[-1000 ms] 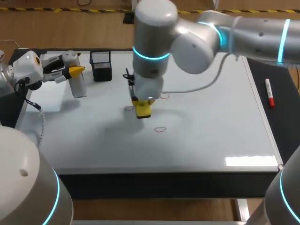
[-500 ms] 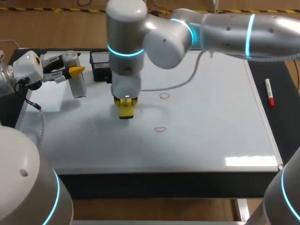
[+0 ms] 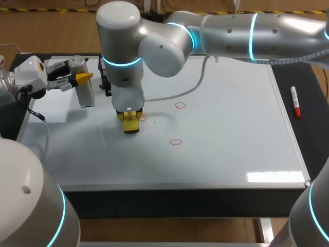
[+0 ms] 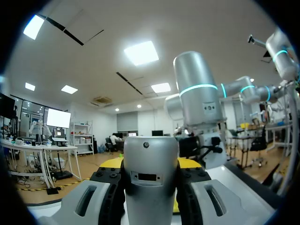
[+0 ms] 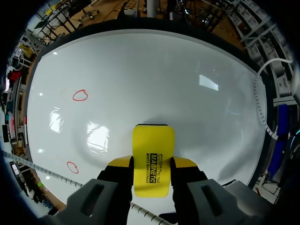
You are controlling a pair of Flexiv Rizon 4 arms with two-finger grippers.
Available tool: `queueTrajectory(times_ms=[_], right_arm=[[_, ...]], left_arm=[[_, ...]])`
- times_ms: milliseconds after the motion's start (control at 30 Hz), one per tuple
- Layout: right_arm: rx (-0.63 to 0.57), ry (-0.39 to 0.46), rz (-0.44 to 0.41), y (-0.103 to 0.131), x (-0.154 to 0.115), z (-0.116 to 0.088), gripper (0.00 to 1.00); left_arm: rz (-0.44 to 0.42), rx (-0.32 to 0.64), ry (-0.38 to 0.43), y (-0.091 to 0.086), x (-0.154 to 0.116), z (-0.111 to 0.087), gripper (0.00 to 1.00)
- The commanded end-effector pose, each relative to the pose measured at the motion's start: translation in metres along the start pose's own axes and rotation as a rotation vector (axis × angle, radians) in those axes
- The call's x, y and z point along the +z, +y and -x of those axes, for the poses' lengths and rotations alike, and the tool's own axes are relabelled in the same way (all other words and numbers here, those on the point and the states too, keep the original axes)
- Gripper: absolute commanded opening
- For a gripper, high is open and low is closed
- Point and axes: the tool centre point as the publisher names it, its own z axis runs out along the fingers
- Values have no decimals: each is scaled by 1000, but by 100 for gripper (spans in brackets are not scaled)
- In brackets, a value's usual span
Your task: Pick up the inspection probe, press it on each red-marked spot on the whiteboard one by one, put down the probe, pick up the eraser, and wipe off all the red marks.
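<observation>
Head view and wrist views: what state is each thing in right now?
Right tool: shut on eraser.
Eraser: down on the whiteboard.
Left tool: shut on probe.
Probe: upright, held.
Red marks: two whole, unwiped; a third partly hidden by the eraser.
Marker: lying beside whiteboard.

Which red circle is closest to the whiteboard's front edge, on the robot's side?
The near red circle, right of the eraser; the other two red circles sit farther back on the whiteboard.

probably a robotics lab: robot arms (image 3: 226, 31), whiteboard (image 3: 231, 128)
</observation>
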Motion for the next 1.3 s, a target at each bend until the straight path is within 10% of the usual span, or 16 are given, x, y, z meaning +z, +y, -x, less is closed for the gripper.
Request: queueTrajectory(times_ms=[33, 1300], right_arm=[[4, 6, -11, 0, 2, -1, 0], [102, 1, -12, -6, 21, -76, 0]], left_arm=[[0, 1, 0, -1, 0, -1, 0], [0, 1, 0, -1, 0, -1, 0]])
